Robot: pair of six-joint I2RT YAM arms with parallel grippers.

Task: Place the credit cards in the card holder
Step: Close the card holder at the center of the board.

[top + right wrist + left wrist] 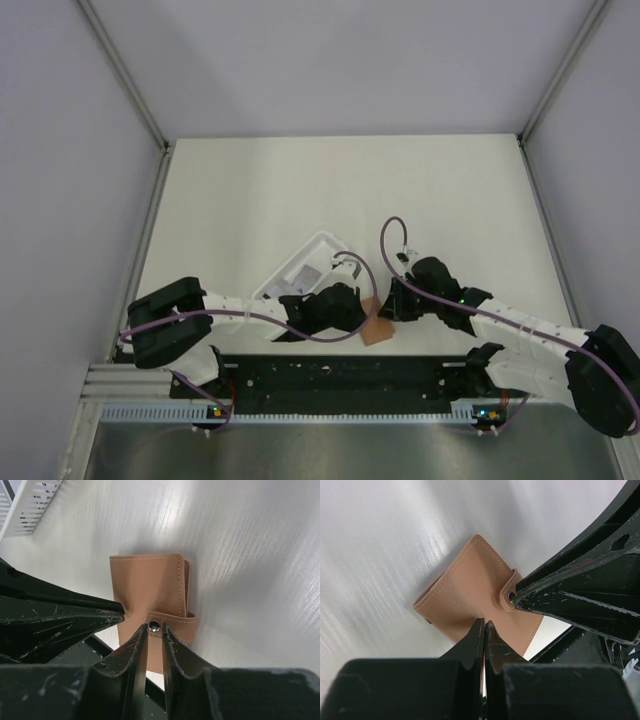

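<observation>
card holder between 2 grippers at the table edge

1. left gripper (484,630): jaws fully closed, the 2 fingers pressed together with nothing between them. the fingertips sit over the near edge of the card holder (470,587); whether they press on the cover or only hover over it cannot be told.

2. right gripper (154,630): jaws narrow, not yet closed on the strap (172,625) of the card holder. the metal snap (154,626) lies right at the fingertips, and the strap runs off to the right, past the right fingertip.

3. card holder: folded, orange-brown cover up, directly ahead of both sets of fingertips. the strap wraps round its edge on the right gripper's side. the 2 grippers meet over it from opposite sides, tips close together but apart.

4. the card holder rests on the white table (300,190) at its near edge; the end closest to the right gripper stops short of that edge.

5. white tray (300,268): beyond the left gripper's wrist, apart from the card holder. its contents are too small to identify.
</observation>
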